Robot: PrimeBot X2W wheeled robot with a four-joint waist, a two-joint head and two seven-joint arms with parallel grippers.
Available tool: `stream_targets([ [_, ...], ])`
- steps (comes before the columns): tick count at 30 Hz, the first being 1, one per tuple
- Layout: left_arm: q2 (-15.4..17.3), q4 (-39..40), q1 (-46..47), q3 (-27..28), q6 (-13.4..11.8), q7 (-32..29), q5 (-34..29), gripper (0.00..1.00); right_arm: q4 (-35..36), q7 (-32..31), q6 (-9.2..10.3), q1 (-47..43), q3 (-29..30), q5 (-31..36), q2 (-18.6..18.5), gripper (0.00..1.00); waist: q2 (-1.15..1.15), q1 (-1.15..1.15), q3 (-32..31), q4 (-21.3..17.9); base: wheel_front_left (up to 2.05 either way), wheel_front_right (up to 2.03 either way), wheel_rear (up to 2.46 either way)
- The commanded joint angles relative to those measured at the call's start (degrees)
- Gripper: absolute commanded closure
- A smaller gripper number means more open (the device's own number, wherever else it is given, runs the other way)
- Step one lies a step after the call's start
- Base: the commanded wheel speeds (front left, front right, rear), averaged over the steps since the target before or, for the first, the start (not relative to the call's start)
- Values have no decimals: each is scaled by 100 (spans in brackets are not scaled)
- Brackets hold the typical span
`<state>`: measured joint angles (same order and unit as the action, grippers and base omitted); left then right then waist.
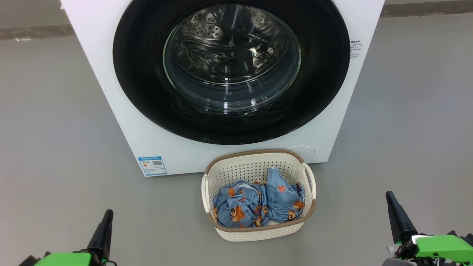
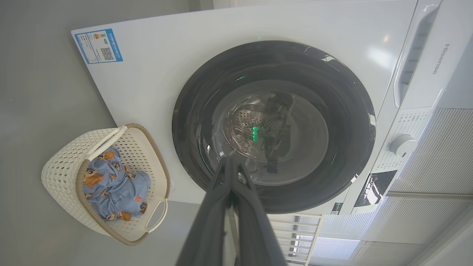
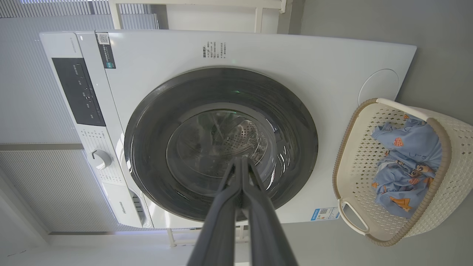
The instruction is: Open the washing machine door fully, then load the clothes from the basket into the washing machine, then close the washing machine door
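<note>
The white washing machine (image 1: pixel 111 74) stands straight ahead. Its round door (image 1: pixel 140 74), with a glossy black rim and a clear glass bowl, sits flush against the front. On the floor before it rests the cream basket (image 1: pixel 255 168) with a brown rim, holding the light-blue bear-print clothes (image 1: pixel 258 205). My left gripper (image 1: pixel 107 214) hangs low at the lower left, shut and holding nothing, well short of the basket. At the lower right my right gripper (image 1: pixel 390 195) is likewise shut and holding nothing. In each wrist view the own fingers (image 2: pixel 229 166) (image 3: pixel 240 166) meet at the tips, before the door (image 2: pixel 192 111) (image 3: pixel 147 129).
Grey floor (image 1: pixel 55 147) spreads to both sides of the machine and around the basket (image 2: pixel 63 170) (image 3: pixel 458 147). A blue sticker (image 1: pixel 152 165) marks the machine's lower left corner. The control panel and knob (image 2: pixel 402 145) (image 3: pixel 100 159) sit at the machine's top.
</note>
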<state>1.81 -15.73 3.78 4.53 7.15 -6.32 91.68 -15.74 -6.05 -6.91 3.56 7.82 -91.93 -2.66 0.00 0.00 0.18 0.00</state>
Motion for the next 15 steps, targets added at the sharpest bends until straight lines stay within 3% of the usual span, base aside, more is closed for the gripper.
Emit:
stream_targets([
  [1, 107, 170, 240, 196, 34, -14, 52, 100, 172, -42, -58, 262, -133, -26, -21, 100, 0, 0, 0, 0, 0, 0, 0],
  [2, 107, 170, 240, 196, 34, -14, 52, 100, 172, -42, -58, 262, -133, -26, -21, 100, 0, 0, 0, 0, 0, 0, 0],
  [3, -13, -43, -20, -7, -9, 1, -7, 0, -48, 8, 0, -15, -1, 1, 4, 0, 0, 0, 0, 0, 0, 0, 0],
  [15, -99, -162, -199, -69, -14, 149, -110, 0, -219, 131, -3, -153, -72, 31, 35, 0, 0, 8, -11, 4, 0, 0, 0],
])
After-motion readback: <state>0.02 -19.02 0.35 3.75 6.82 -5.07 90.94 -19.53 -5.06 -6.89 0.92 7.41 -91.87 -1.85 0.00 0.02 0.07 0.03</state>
